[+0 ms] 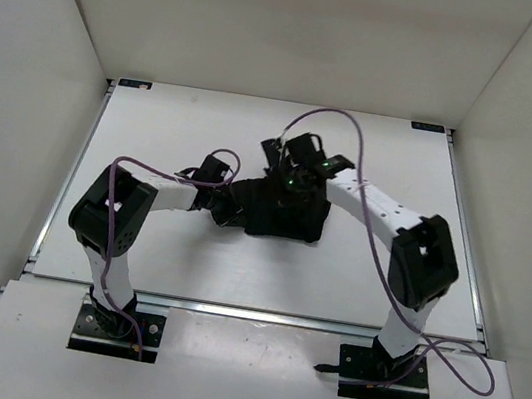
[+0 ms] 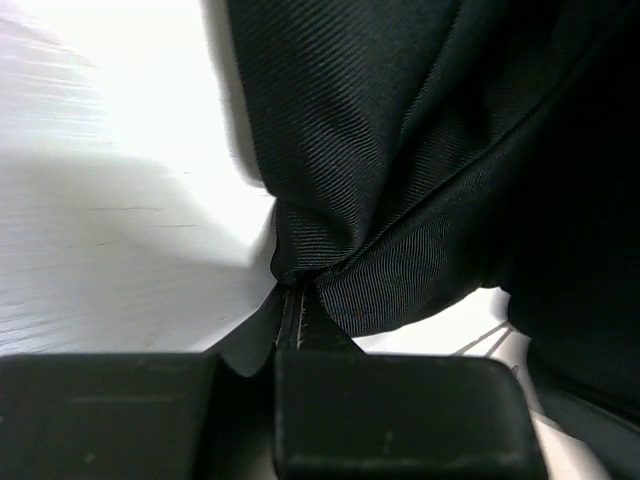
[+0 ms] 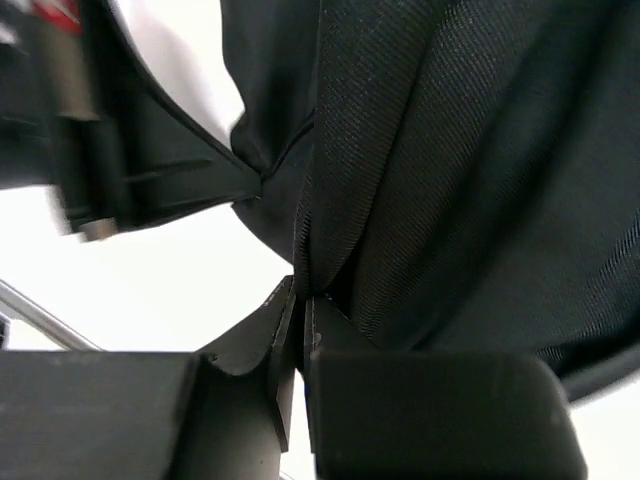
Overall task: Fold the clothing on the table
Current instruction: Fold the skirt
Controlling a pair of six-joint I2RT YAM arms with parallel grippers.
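The clothing [image 1: 285,217] is a black ribbed fabric bunched near the middle of the white table [image 1: 175,135]. My left gripper [image 1: 227,206] is at its left edge, shut on a pinched fold of the cloth [image 2: 350,230]; the fabric gathers into the tips of the left gripper [image 2: 290,285]. My right gripper [image 1: 293,186] is at the garment's far edge, shut on another fold [image 3: 400,200], which runs down into the closed tips of the right gripper [image 3: 303,292]. The cloth lies slack between both grips.
White walls [image 1: 23,70] stand on the left, right and back of the table. A metal rail [image 1: 258,313] runs along the near edge by the arm bases. The left arm's black fingers [image 3: 170,170] show in the right wrist view, close to the cloth.
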